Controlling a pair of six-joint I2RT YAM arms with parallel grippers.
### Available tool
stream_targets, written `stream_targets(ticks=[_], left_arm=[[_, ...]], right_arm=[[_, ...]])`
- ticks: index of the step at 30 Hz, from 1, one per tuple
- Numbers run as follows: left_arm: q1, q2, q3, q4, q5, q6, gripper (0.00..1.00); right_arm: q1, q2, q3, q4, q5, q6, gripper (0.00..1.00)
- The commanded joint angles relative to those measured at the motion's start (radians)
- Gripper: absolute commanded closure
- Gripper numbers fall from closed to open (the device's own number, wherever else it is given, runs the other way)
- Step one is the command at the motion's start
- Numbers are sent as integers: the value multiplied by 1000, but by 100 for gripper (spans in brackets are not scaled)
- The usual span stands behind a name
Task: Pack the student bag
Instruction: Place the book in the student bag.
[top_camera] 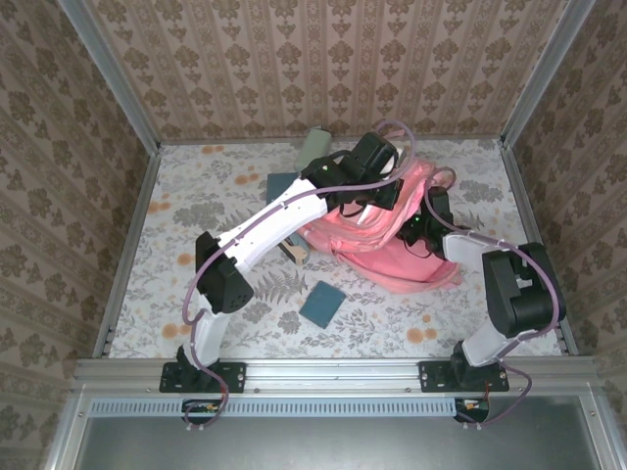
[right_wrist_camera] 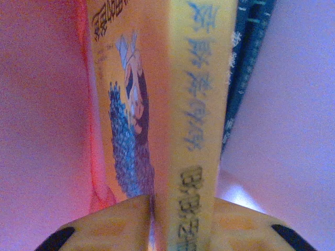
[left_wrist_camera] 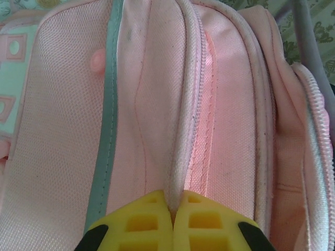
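My left gripper (left_wrist_camera: pixel 172 209) is clamped on the bag (left_wrist_camera: pixel 157 104) at its zipper edge, holding the mouth apart just right of the middle of the worktop (top_camera: pixel 176 215). My right gripper (right_wrist_camera: pixel 180 212) is inside, with a book (right_wrist_camera: pixel 193 104) between its fingers. I cannot tell whether it grips the book.

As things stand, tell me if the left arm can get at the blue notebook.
Probably not yet: left gripper is shut on the student bag; the blue notebook itself lies uncovered.
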Motion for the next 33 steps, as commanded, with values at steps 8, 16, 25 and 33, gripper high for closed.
stream_targets(ticks=[8,16,25,33], left_arm=[[-10,-26,58,69,72,16,100],[-5,-17,59,77,87,17,100],[0,-13,49,63,96,26,100],[12,-22,18,73,97,22,100]], right_arm=[[0,-66,67,-295,44,-196,58],[3,-60,55,-266,30,-198,81],[5,-83,73,-267,12,-184,82],[-43,-361,-77,-461,122,-290,64]])
